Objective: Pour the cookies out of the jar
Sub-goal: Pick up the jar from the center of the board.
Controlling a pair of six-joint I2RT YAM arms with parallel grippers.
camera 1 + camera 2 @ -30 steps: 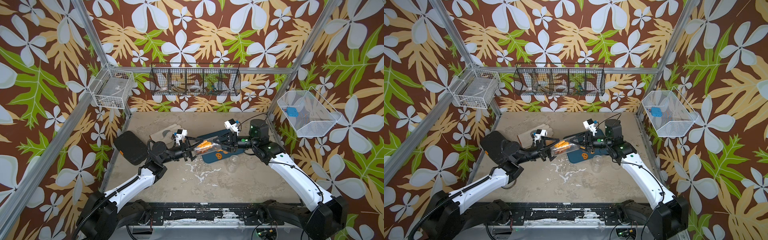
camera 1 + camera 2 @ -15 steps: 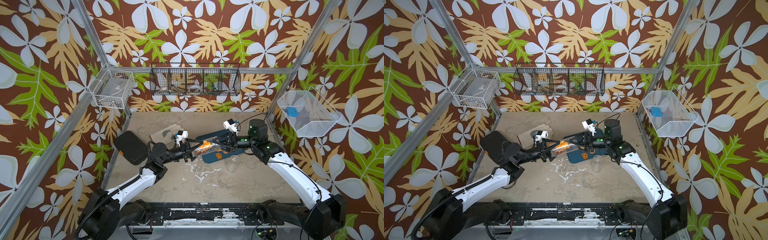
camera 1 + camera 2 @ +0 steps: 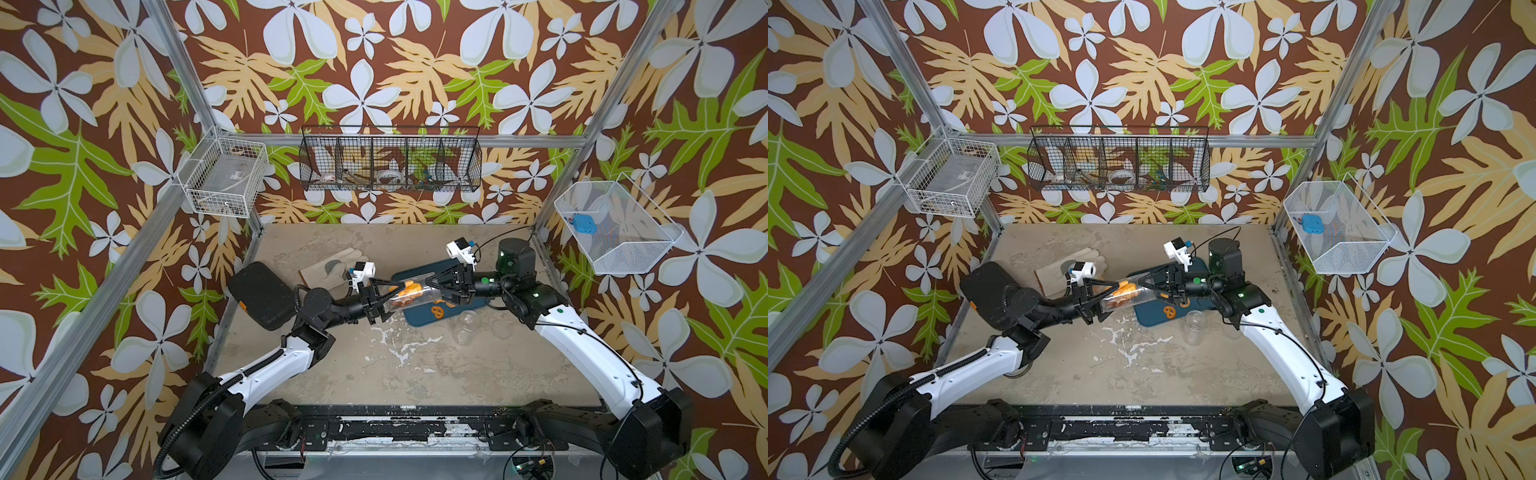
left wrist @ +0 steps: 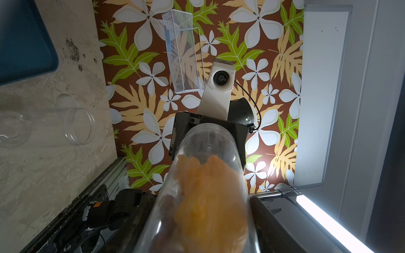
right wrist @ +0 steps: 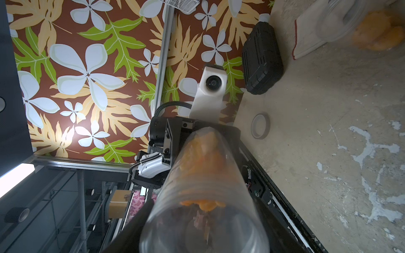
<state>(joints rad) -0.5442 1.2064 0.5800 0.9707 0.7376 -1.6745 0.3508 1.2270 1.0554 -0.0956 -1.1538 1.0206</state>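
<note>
left gripper (image 3: pixel 395 298): jaws clamped on one end of jar (image 3: pixel 419 296) | jar: horizontal, aloft over blue tray (image 3: pixel 419 321) edge | cookies (image 3: pixel 405 290): inside jar, bunched near left gripper | right gripper (image 3: pixel 432 289): jaws clamped on jar's other end

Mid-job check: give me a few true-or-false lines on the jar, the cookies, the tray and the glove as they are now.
1. The jar rests on the table. False: it is up off the table, on its side, with the left gripper at one end and the right gripper at the other.
2. Orange cookies are inside the jar. True.
3. A pretzel-shaped cookie lies on the dark blue tray. True.
4. The glove lies on the tray. False: it lies on the table, off the tray, beyond the left gripper.
</note>
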